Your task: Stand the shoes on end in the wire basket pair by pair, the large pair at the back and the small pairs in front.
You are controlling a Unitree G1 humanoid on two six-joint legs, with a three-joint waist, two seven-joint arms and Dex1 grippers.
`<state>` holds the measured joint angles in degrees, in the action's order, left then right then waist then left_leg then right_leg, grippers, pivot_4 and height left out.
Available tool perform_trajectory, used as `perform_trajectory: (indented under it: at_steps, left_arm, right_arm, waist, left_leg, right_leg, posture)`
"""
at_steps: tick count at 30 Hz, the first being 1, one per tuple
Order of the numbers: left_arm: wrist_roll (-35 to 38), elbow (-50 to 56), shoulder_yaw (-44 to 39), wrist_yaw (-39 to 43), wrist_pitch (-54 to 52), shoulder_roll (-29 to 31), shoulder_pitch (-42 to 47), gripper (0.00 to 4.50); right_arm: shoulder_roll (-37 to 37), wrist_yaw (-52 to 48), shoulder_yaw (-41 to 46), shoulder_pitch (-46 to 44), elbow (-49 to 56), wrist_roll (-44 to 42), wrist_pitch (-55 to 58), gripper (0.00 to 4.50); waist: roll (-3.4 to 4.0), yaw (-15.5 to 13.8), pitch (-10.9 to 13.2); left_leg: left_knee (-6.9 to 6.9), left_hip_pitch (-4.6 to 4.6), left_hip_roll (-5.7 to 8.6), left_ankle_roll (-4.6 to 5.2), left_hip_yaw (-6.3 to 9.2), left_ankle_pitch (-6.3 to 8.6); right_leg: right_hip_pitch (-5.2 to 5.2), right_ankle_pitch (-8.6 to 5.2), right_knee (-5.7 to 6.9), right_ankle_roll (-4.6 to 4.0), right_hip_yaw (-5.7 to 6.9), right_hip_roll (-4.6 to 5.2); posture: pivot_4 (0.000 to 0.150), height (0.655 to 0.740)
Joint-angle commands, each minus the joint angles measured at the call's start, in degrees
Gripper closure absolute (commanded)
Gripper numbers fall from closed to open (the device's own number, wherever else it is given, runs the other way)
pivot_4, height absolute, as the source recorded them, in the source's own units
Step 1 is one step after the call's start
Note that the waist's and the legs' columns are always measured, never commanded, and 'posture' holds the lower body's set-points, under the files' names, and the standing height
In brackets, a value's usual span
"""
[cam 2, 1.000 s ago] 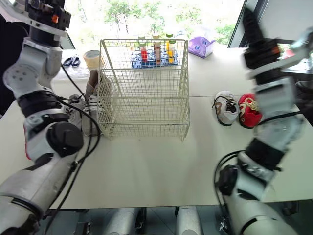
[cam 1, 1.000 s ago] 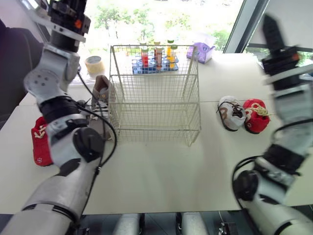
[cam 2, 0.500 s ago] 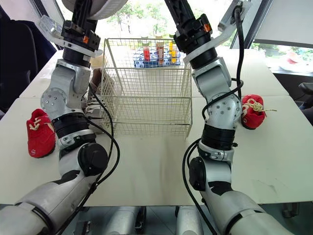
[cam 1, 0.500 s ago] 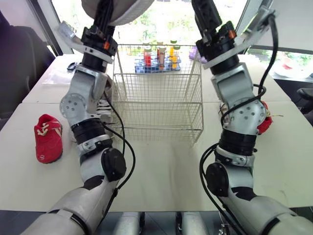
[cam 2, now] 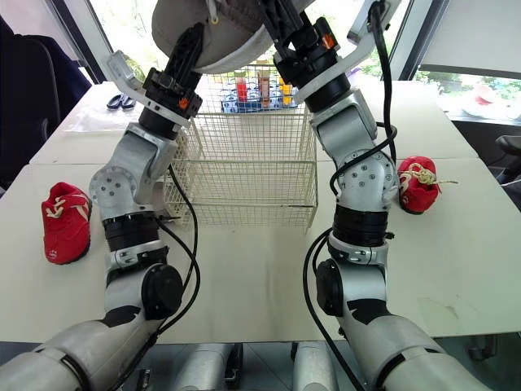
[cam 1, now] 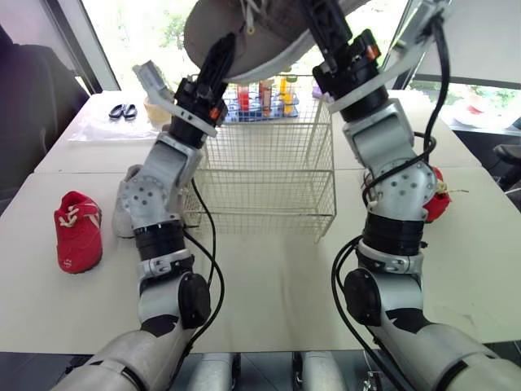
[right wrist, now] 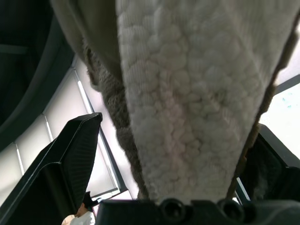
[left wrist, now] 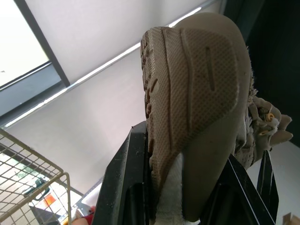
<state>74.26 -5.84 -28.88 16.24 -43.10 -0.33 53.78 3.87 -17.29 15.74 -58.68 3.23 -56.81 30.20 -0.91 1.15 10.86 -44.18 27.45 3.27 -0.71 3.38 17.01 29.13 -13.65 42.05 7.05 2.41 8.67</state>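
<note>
A large tan shoe (cam 1: 244, 32) with a fleece lining hangs high above the wire basket (cam 1: 260, 175). My left gripper (cam 1: 221, 55) is shut on one end of it, the ribbed sole (left wrist: 197, 84) pressed between its fingers. My right gripper (cam 1: 321, 20) is shut on the other end, over the fleece lining (right wrist: 187, 93). A small red shoe (cam 1: 78, 230) lies on the table at the left. A grey and white shoe (cam 1: 124, 210) lies beside the basket's left wall, partly behind my left arm. Another small red shoe (cam 2: 417, 185) lies at the right.
A blue rack of bottles (cam 1: 264, 94) stands behind the basket. Scissors (cam 1: 124, 110) and a tape roll (cam 1: 153, 107) lie at the back left. The white table (cam 1: 269, 277) runs open in front of the basket.
Both arms have swung in from the sides and now meet over the basket, holding the large shoe up. The left gripper has tilted to the right. The view has hardly shifted.
</note>
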Motion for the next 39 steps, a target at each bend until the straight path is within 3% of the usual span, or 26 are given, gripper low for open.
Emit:
perform_trajectory:
  at_steps: [1,4,7,9,12,15,21,26,32,39]
  left_arm:
    - [0.6,2.9,4.2,0.4,-1.1,-0.9,-1.0,3.88]
    - [0.9,3.0,4.5,0.3,-0.4,-0.9,-1.6,3.88]
    - [0.0,2.5,5.0,0.6,0.2,0.1,-2.0,3.88]
    - [-0.4,2.4,5.7,1.3,-0.3,0.9,-2.4,3.88]
    - [-1.1,3.8,7.8,2.5,-1.5,2.1,-3.3,2.43]
    - [-7.4,8.3,12.1,2.0,-0.7,5.5,-5.1,1.02]
    - [-10.4,18.9,15.2,0.5,-2.8,13.2,-8.6,1.02]
    - [-14.6,30.8,15.8,3.2,-8.9,32.1,-14.1,1.02]
    - [-6.4,35.5,9.6,10.3,-15.5,47.8,-21.6,1.02]
    - [2.0,38.5,7.4,8.5,-17.3,53.1,-24.3,1.02]
  right_arm:
    - [0.3,0.1,-0.4,-1.8,2.7,0.3,-1.7,0.10]
    - [0.4,0.8,1.0,-1.9,2.7,-0.5,-2.3,0.89]
    - [1.1,0.1,1.2,-1.4,3.1,-0.3,-2.5,2.36]
    - [1.4,-0.1,1.1,-1.3,3.3,0.2,-2.9,2.93]
    - [2.8,-0.8,0.4,-1.6,3.1,2.6,-4.0,2.95]
    - [6.1,-6.0,-0.7,-3.7,0.1,9.1,-10.2,2.95]
    - [16.6,-20.7,-0.6,-9.3,-11.4,11.9,-11.7,2.95]
    - [28.6,-43.8,-7.3,-18.1,-33.5,22.3,-17.2,2.95]
    - [30.5,-57.5,-11.1,-28.0,-58.0,32.1,-24.7,2.95]
    - [28.9,-62.4,-11.8,-32.5,-71.5,39.3,-29.8,2.95]
  waist:
    - [0.00,0.0,0.0]
    - [0.00,-0.1,0.0]
    - [0.00,-0.2,0.0]
    - [0.00,-0.1,0.0]
    - [0.00,-0.1,0.0]
    - [0.00,-0.1,0.0]
    - [0.01,0.1,0.0]
    - [0.03,1.0,0.0]
    - [0.04,1.6,0.0]
    - [0.04,1.2,0.0]
  left_leg:
    - [-0.01,0.00,0.00,0.00,0.00,0.00]
    - [-0.01,0.00,0.00,0.00,-0.01,0.00]
    - [-0.03,0.00,0.01,0.00,-0.01,0.00]
    - [-0.03,0.00,0.01,0.01,-0.01,0.00]
    - [-0.02,0.00,0.01,0.01,-0.01,0.00]
    - [-0.02,0.00,0.03,0.01,-0.02,0.00]
    - [0.06,-0.06,0.00,0.01,-0.04,0.00]
    - [0.19,-0.10,-0.03,0.01,-0.04,0.01]
    - [0.24,-0.06,-0.10,0.00,-0.05,0.01]
    - [0.17,0.02,-0.08,-0.05,0.05,0.02]
  right_leg:
    - [0.00,0.00,0.00,0.00,0.00,0.00]
    - [-0.01,0.00,-0.01,0.00,0.00,0.00]
    - [-0.03,0.00,-0.04,0.00,0.00,0.01]
    - [-0.04,0.00,-0.04,0.00,0.00,0.00]
    - [-0.03,0.00,-0.03,0.00,0.00,0.00]
    - [-0.03,0.00,-0.03,0.00,0.00,0.01]
    - [-0.02,-0.01,-0.09,-0.01,-0.02,-0.01]
    - [-0.03,-0.05,-0.18,-0.08,-0.02,-0.01]
    - [0.08,-0.13,-0.17,-0.13,-0.02,0.03]
    - [0.06,-0.15,-0.17,-0.12,-0.03,0.15]
  posture:
    - [0.150,0.6563]
    - [0.150,0.6563]
    - [0.150,0.6563]
    - [0.150,0.6563]
    - [0.150,0.6563]
    - [0.150,0.6563]
    - [0.150,0.6563]
    - [0.150,0.6563]
    - [0.150,0.6563]
    - [0.150,0.6563]
